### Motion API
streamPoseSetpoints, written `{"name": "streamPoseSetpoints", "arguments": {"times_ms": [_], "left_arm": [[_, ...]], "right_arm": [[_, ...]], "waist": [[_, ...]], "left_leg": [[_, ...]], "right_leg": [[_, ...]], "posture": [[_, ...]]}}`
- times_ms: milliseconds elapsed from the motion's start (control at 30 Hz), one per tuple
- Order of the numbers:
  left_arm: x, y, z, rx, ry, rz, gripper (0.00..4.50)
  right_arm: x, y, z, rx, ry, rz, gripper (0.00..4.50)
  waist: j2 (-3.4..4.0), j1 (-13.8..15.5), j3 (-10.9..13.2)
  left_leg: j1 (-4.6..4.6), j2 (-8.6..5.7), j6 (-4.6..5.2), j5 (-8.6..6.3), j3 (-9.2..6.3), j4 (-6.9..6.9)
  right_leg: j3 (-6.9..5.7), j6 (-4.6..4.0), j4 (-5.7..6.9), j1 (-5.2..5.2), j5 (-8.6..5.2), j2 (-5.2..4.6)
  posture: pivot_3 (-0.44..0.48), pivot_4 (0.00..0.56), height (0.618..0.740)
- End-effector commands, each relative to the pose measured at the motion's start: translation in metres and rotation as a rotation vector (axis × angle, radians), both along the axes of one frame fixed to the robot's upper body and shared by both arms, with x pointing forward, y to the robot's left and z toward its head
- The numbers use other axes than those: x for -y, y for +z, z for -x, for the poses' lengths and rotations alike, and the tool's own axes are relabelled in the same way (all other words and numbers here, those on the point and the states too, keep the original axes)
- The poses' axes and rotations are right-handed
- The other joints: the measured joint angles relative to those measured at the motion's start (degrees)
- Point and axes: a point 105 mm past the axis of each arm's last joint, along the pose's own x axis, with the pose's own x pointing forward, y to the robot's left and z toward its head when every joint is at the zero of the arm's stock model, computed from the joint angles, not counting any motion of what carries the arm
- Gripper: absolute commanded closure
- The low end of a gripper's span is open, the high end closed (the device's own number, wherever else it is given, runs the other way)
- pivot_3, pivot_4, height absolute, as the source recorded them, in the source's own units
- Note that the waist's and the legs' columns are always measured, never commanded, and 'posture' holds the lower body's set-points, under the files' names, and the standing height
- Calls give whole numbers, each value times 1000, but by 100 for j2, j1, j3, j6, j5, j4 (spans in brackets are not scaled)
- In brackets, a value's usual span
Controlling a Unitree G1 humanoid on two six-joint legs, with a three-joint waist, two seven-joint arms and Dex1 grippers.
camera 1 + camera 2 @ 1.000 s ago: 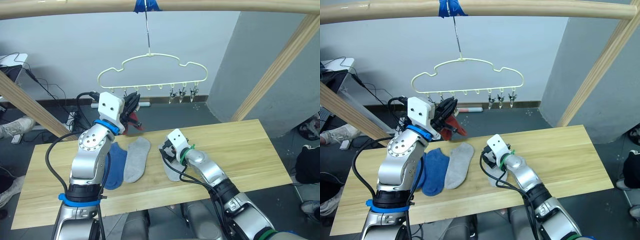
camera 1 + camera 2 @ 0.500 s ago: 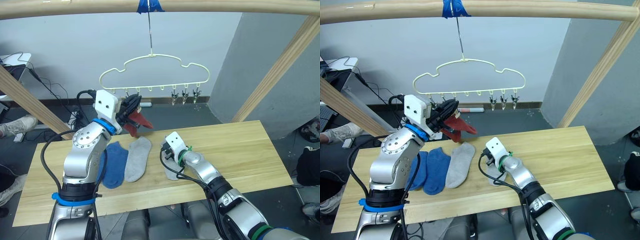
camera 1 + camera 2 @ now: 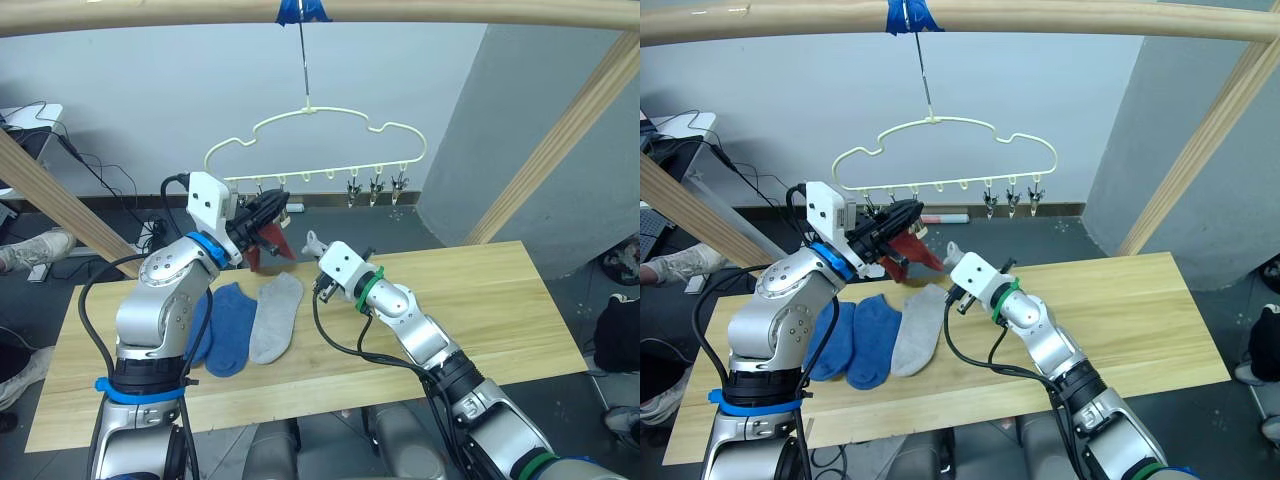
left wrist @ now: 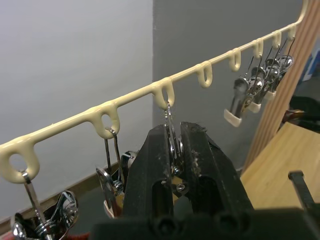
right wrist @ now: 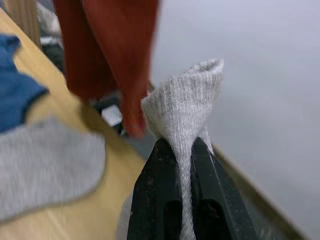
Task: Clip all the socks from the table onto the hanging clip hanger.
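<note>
The pale clip hanger hangs by its hook from the beam. My left gripper is shut on one of its metal clips, with a rust-red sock dangling just below it. My right gripper is shut on a light grey sock, held up off the table beside the red one; its tip pokes out above the fingers. Flat on the table to the left lie another grey sock and two blue socks.
A thick wooden beam with blue tape runs overhead, with slanted wooden posts at the right and left. Three free clips hang at the hanger's right end. Cables and shoes lie on the floor behind.
My right gripper has shut on the grey sock and lifted it off the table, up toward the hanger. My left gripper has stayed at the clip.
</note>
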Motion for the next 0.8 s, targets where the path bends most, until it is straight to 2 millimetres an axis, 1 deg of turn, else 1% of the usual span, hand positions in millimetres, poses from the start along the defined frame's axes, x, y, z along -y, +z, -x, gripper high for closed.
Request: {"name": "streamPoseSetpoints", "arguments": {"times_ms": [33,167,500,800], "left_arm": [[1,10,2,25,-22,6,4469],[5,10,3,23,-36,5,4469],[7,7,7,18,-37,7,4469],[6,3,7,9,-34,13,4469]], "right_arm": [[-13,20,6,88,51,-16,4500],[-19,22,6,98,71,-4,4500],[-31,36,5,128,120,-5,4500],[-33,45,2,157,109,-36,4500]], "waist": [[0,1,0],[0,-2,0],[0,-1,0],[0,-3,0]], "left_leg": [[0,-1,0,0,0,0],[0,0,0,0,-1,0],[0,0,0,0,-1,0],[0,0,0,0,-2,0]], "right_leg": [[0,0,0,0,0,-2],[-1,-8,0,0,5,-2],[-2,-23,1,0,14,-2],[-3,-25,2,0,15,-3]], "posture": [[-189,264,740],[-188,262,740],[-183,252,740],[-184,252,740]]}}
